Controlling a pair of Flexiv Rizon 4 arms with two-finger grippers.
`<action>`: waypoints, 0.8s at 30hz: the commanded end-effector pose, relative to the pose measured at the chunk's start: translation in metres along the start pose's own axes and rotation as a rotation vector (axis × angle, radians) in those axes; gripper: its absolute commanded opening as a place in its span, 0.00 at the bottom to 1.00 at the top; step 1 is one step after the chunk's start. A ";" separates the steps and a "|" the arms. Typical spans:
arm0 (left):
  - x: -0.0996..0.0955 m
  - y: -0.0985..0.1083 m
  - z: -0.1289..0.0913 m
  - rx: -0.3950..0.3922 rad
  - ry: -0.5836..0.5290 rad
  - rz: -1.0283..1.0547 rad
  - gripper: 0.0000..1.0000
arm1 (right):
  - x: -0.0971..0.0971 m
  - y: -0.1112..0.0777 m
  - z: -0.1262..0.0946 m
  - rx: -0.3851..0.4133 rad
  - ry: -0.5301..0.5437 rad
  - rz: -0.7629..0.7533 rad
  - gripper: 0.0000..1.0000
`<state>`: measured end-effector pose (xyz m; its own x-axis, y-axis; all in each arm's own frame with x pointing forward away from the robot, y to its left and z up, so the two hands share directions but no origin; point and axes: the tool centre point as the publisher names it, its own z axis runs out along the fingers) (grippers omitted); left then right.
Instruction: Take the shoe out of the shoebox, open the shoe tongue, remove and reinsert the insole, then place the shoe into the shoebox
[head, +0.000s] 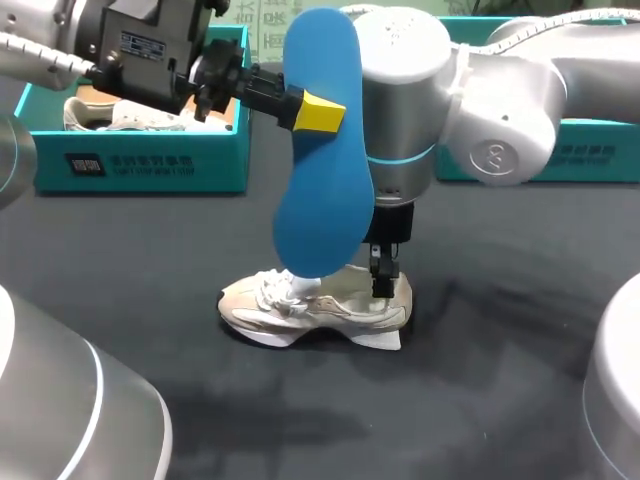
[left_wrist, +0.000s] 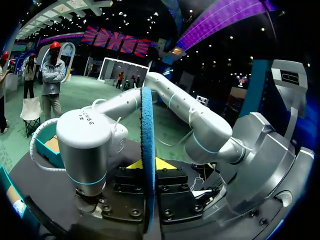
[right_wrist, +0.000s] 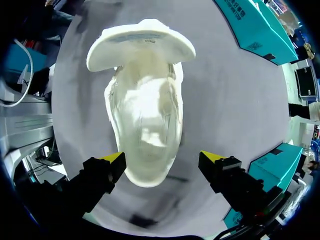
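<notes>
Dark grey cloth covers the surface, and nearest on it the cream sneaker stands on its sole, outside any box. The right jaws hang over its heel end, open. In the right wrist view their yellow fingertips straddle one end of the shoe, one close to its side, the other apart. If they close off-centre or press down, I judge that the soft collar would fold in and narrow the opening, or the light shoe would skid on the cloth. Above it the blue insole hangs upright, clamped a little above its middle by the closed left jaws. Its lower end sits over the lace area, and whether it touches cannot be told. Long, bendy and held at one spot, it could buckle against the tongue or swivel in the grip instead of sliding in flat, and the two arms are crowded enough here to knock each other. The shoe looks like mesh with suede-like panels and a smooth white sole that flares wide at one end. The insole is thin foam, rough along its edge and rounded at both ends. Farthest back stand a stiff teal shoebox holding another pale shoe and a second teal box.
</notes>
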<state>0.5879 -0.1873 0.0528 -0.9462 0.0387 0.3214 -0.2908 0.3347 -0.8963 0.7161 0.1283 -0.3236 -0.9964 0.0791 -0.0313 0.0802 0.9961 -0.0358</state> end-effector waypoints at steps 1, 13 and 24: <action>-0.001 -0.001 0.001 -0.003 0.000 0.000 0.00 | -0.010 0.015 0.002 0.031 0.010 -0.015 1.00; -0.001 -0.001 0.001 -0.003 0.000 0.000 0.00 | -0.026 0.031 0.020 0.024 0.020 -0.066 1.00; -0.001 -0.001 0.001 -0.003 0.000 0.000 0.00 | -0.027 0.042 0.035 0.015 0.030 -0.075 1.00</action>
<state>0.5879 -0.1873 0.0528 -0.9461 0.0387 0.3214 -0.2908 0.3347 -0.8963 0.7448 0.1622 -0.3502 -1.0000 0.0063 -0.0034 0.0064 0.9987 -0.0504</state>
